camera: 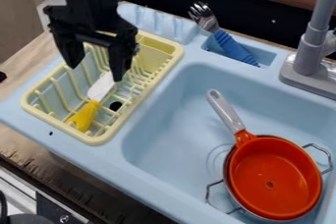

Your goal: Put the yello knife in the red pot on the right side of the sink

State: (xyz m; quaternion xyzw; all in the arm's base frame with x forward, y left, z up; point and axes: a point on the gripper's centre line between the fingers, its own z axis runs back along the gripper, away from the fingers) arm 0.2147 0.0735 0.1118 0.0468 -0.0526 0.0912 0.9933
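Pincer (95,72) hanging over the rack (97,139), fingers well apart and nothing between their tips, and right below it, there's the knife (93,102) lying in the rack! White blade (100,87) up towards the pincer, yellow handle (84,116) down at the lower left; long axis on a slant, lower left to upper right. Looks like light, stiff toy plastic, a touch slippery on that blade, hardly fragile. Best grip? Across the narrow width, near where handle meets blade. Beyond, in the sink (174,120), waits the red pot (270,179).
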